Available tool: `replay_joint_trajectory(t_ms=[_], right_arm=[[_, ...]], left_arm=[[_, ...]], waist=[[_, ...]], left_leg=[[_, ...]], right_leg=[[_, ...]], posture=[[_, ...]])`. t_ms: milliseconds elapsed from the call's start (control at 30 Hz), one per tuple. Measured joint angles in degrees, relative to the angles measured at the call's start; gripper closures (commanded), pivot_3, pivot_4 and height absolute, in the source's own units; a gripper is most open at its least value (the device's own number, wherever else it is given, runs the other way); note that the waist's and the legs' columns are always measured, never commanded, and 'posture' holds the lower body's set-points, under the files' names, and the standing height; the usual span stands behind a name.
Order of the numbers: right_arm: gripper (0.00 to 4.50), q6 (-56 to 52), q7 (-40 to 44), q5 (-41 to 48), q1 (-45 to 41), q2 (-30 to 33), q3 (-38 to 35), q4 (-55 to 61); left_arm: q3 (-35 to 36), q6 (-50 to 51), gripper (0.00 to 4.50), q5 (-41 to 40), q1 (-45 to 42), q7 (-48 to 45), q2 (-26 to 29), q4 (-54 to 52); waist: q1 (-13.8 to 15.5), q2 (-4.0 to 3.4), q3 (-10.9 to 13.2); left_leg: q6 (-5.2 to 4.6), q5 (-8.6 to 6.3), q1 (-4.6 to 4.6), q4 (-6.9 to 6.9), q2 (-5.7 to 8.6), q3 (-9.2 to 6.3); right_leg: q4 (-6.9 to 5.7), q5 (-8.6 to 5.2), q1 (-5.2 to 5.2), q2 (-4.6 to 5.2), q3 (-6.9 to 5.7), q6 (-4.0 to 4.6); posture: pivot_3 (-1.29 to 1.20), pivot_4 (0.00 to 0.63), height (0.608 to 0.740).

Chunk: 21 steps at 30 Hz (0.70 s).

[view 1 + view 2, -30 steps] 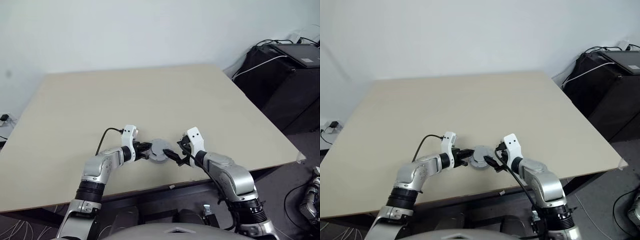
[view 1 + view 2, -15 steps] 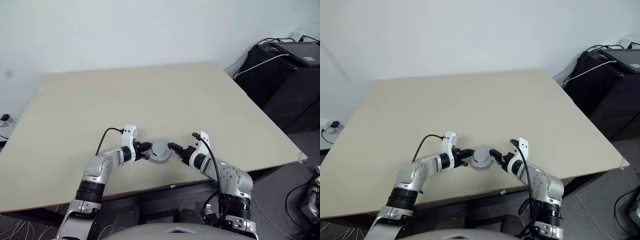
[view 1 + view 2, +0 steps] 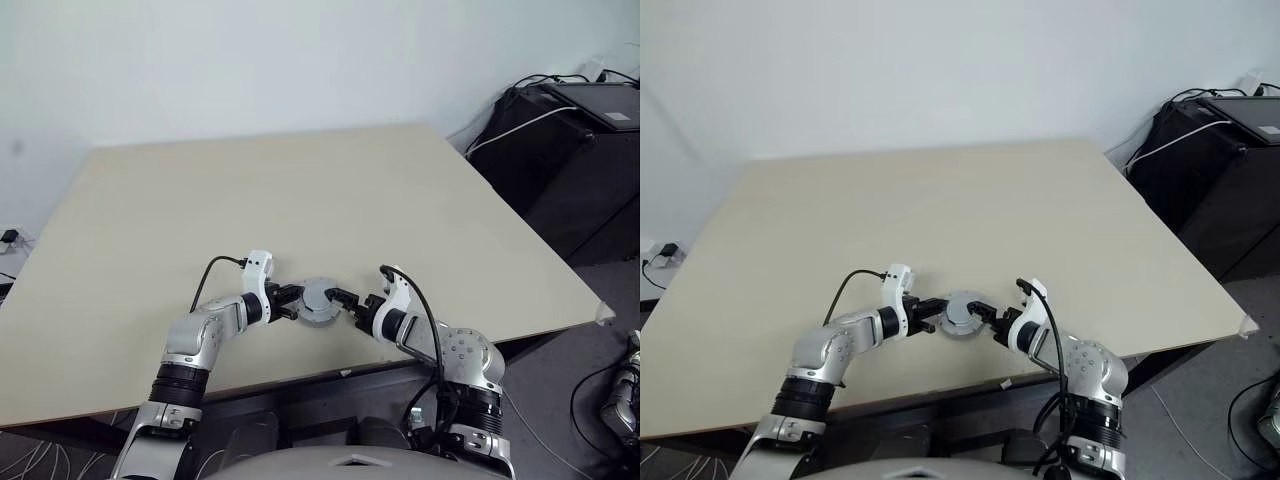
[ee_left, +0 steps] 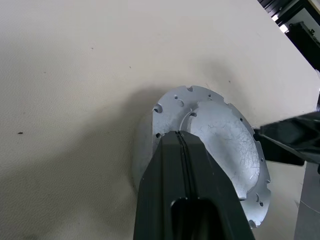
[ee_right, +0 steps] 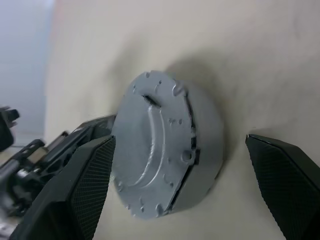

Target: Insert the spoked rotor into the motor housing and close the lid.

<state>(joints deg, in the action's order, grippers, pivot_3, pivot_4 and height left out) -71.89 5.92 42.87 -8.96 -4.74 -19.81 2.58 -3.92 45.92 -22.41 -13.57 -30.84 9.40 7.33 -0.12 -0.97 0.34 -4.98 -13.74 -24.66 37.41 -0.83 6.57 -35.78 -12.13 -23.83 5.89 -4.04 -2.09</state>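
Note:
The lid [image 3: 320, 297], a silvery-grey disc with a raised centre, lies face up on a round grey body near the table's front edge. The motor housing's side wall [image 5: 207, 150] shows beneath the lid; its inside is hidden. The spoked rotor is hidden. My left gripper [image 3: 297, 299] is shut, and its joined fingertips [image 4: 180, 137] rest on the lid's [image 4: 220, 135] left part. My right gripper [image 3: 342, 300] stands open on the lid's right side. Its two fingers [image 5: 85, 190] reach past either side of the puck, apart from it.
The beige table [image 3: 300, 190] stretches back to a white wall. Its front edge runs just behind my wrists. Black cases with cables [image 3: 575, 140] stand off the table's right side. A black cable [image 3: 215, 265] loops from my left wrist.
My right wrist has rolled and its elbow has swung in. The open right gripper now sits closer around the puck. The left gripper and the lid have stayed put.

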Motion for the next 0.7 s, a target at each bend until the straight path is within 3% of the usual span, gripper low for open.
replay_joint_trajectory(t_ms=[367, 700], right_arm=[[0.04, 2.4, -4.8, 9.8, -2.6, -1.3, -6.6, -8.4], [0.04, -0.9, -5.8, 16.3, -2.9, -1.3, -5.1, -10.4]], left_arm=[[0.1, -0.1, 4.50, 0.0, 0.4, 0.0, 0.1, -0.5], [1.1, -0.1, 4.50, 0.0, 1.2, 0.8, 0.9, -1.2]], waist=[[-0.2, -0.04, 0.0], [-0.8, -0.10, 0.1]], left_leg=[[-0.01, -0.01, -0.01, 0.00, 0.00, 0.00], [-0.01, 0.00, -0.01, -0.09, -0.02, -0.01]], right_leg=[[0.04, 0.00, 0.01, -0.01, 0.00, -0.01], [0.03, -0.02, -0.05, -0.04, 0.05, -0.01]], posture=[[0.00, 0.000, 0.740], [0.00, 0.000, 0.740]])
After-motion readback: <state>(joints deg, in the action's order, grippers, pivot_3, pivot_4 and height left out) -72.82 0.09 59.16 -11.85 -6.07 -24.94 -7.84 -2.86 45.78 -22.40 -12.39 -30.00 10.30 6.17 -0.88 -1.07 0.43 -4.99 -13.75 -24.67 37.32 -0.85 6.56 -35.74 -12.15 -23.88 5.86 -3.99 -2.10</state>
